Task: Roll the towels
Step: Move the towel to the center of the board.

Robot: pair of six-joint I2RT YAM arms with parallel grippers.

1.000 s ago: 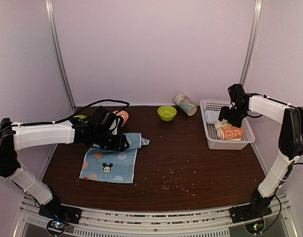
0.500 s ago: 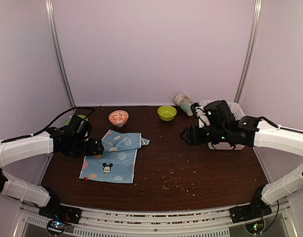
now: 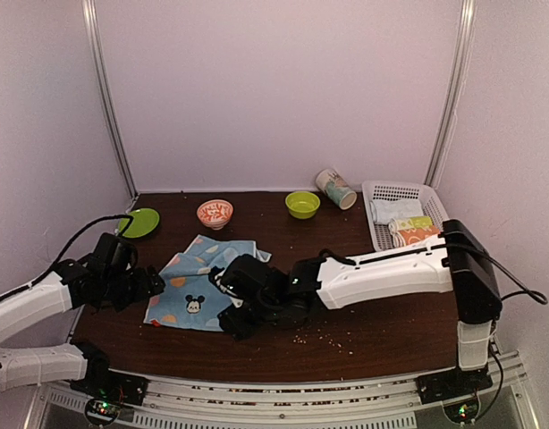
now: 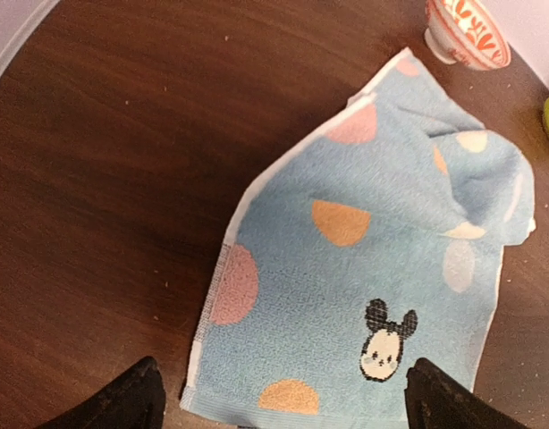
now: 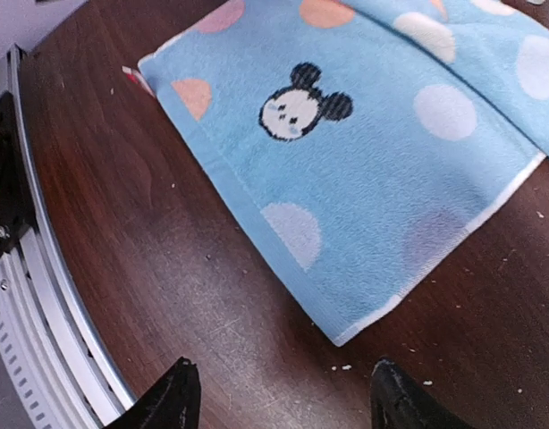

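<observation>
Fingers of the left gripper (image 4: 283, 402) are spread wide and hold nothing. The near hem of the blue towel (image 4: 373, 259) shows between the tips, and the rest of the cloth runs away from them, flat on the table (image 4: 105, 161), with the far corner rumpled. Fingers of the right gripper (image 5: 283, 398) are also apart and empty, bare wood between them. The towel's near corner is just beyond the tips, the Mickey head (image 5: 301, 103) farther up.

Left arm is low, from the left side, gripper at the towel's left edge. Right arm reaches from its base across to the left, forearm low and level, gripper at the towel's near-right corner.

Only the top view shows the orange towel (image 3: 421, 235), rolled, in the white basket (image 3: 395, 188) far right. Left wrist catches the patterned bowl (image 4: 467, 31) near the towel's far corner. Right wrist catches the front rail (image 5: 42, 295).
</observation>
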